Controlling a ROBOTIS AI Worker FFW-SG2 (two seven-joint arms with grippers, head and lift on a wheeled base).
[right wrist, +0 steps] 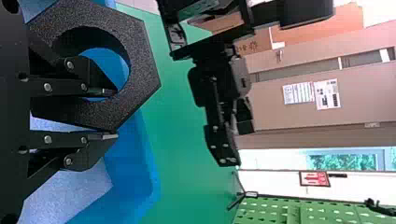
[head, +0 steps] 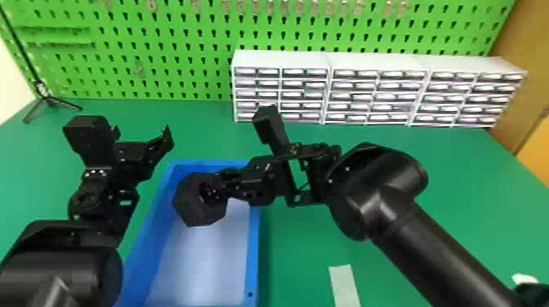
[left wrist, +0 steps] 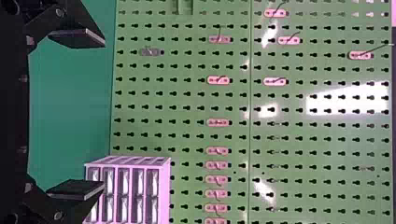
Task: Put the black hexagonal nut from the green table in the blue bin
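Note:
In the head view the black hexagonal nut (head: 192, 208) is held over the far part of the blue bin (head: 254, 261), above its white floor. My right gripper (head: 214, 187) is shut on the nut's wall, coming from the right. The right wrist view shows the nut (right wrist: 140, 60) with one finger of my right gripper (right wrist: 105, 114) through its hole and the other outside its edge. My left gripper (head: 141, 134) stands left of the bin in the head view, holding nothing; in the left wrist view my left gripper (left wrist: 77, 114) has its fingers wide apart.
White drawer cabinets (head: 331, 61) stand at the back of the green table (head: 395, 288), before a green pegboard (head: 171, 49). A small tripod (head: 49, 100) is at the back left. A pale strip (head: 344, 285) lies right of the bin.

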